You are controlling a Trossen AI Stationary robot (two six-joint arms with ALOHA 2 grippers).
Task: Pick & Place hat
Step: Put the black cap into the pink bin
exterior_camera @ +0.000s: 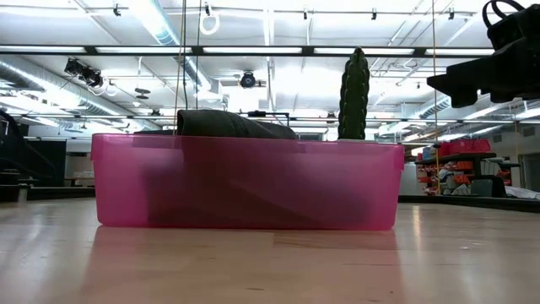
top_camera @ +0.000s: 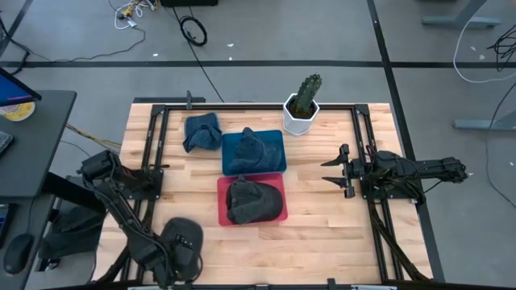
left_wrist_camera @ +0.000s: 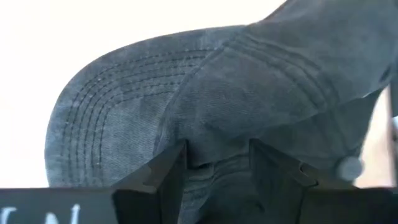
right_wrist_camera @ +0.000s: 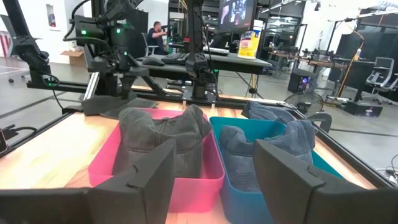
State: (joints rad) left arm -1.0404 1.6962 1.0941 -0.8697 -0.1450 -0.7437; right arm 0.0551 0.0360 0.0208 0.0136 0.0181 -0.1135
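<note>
1. Down at the high view's lower left, the left claw [top_camera: 184, 239] is part open over a dark hat [top_camera: 179, 234] on the table [top_camera: 314, 234].
2. Centrally, the pink bin [top_camera: 222, 216] is already occupied; adding another risks spillover.
3. Right of centre, the right claw [top_camera: 330, 170] waits, spread wide.

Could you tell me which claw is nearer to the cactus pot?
The right. The right claw hangs open over the table's right side, just below and right of the cactus pot. The left claw sits at the near-left corner on a dark hat, much farther away.
</note>
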